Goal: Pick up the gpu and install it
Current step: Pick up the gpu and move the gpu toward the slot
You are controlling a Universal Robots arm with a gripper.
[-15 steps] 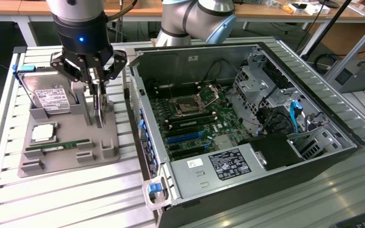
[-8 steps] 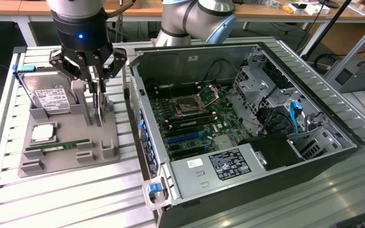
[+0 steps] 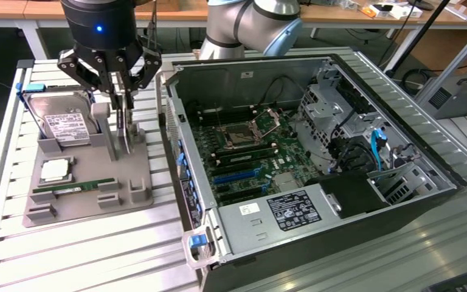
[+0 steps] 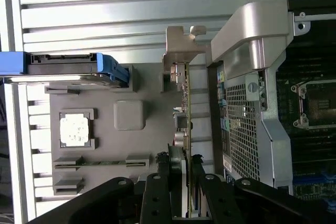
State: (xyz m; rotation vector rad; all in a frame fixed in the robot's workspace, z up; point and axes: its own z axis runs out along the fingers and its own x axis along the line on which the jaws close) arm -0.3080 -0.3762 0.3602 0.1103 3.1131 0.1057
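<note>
Between the jaws, which hang over the grey holder tray (image 3: 87,207) on the bench (image 3: 79,261), the gpu (image 3: 124,131) hangs upright, lifted out of its slot in the tray. The wrist view shows it edge-on, running straight out from between the jaws to its silvery bracket (image 4: 181,45) at the far end. The jaws straddle the card's upper edge, one on each flat face, and are clenched on it. Beside the jaws, toward the exterior view's left, lies the hard drive (image 3: 65,125), with the processor chip (image 3: 55,171) and the green memory stick (image 3: 75,188) farther off along the tray. Toward the exterior view's right, near the card, rises the open computer case (image 3: 242,78), its motherboard (image 3: 245,152) exposed. The step in hand appears to be the lift. It is best done with the jaws centred on the card's thickness and parallel to its faces, so that the grip neither tilts nor bends it. Any later push into the case should follow the slot's line, since a slanted push could bind the card or swing it against the case.
</note>
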